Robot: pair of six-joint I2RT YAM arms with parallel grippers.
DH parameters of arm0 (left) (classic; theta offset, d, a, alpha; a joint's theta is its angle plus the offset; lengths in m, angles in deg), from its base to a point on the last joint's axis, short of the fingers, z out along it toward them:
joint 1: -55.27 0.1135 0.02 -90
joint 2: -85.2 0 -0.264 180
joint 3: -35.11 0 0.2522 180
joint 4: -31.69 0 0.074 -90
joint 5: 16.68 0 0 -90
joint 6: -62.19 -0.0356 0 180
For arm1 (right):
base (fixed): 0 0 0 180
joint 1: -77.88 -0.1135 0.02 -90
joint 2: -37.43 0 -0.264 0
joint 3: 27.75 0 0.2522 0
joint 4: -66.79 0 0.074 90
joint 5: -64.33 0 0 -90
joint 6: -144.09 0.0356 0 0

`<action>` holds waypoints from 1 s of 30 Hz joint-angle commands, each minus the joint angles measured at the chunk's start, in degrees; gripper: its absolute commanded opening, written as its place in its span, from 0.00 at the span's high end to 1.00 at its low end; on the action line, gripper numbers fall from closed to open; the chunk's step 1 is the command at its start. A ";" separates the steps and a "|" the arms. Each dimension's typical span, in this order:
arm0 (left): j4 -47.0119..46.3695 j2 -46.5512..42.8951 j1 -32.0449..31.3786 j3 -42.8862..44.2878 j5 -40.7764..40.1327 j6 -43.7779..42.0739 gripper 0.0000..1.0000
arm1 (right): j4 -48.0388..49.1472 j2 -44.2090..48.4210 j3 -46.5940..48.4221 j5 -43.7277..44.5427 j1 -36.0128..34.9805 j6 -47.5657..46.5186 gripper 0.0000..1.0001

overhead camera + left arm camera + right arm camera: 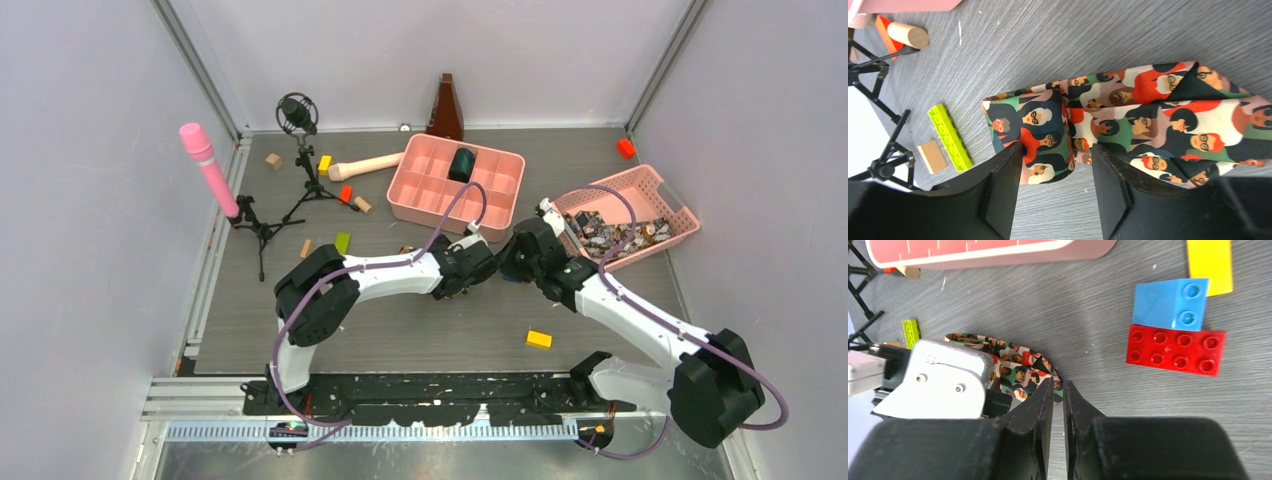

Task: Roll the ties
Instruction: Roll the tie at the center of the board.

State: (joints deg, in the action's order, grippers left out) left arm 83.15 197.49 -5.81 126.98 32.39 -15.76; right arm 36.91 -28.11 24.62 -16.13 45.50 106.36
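Grey wood-grain table [430, 335]; pale lilac walls [90, 250] on three sides; metal corner posts [200, 70]; even light.

- Soft, even light is filling every view; nothing is glaring.
- The tie [1148, 120] is looking sharp and bright.
- Just below the tie, the black fingers [1003, 195] are looking dark and blurry.
- In the right wrist view, a soft shadow is lying right of the tie.
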 commanded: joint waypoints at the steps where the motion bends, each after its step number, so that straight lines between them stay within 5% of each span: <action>1: -2.06 0.11 -0.20 1.36 3.93 2.10 0.46 | -3.17 5.35 0.18 7.46 0.13 -0.07 0.81; 18: -5.22 -1.73 0.44 -0.32 6.12 3.69 0.51 | -3.87 7.70 0.04 9.66 0.13 -0.49 0.81; 30: -11.27 -17.37 2.92 -2.09 14.65 0.67 0.44 | -2.15 8.77 0.50 10.47 0.13 -1.88 0.81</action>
State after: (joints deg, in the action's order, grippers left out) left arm 77.75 189.60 -4.15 125.23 42.56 -13.55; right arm 32.38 -20.70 24.58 -7.91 45.50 105.44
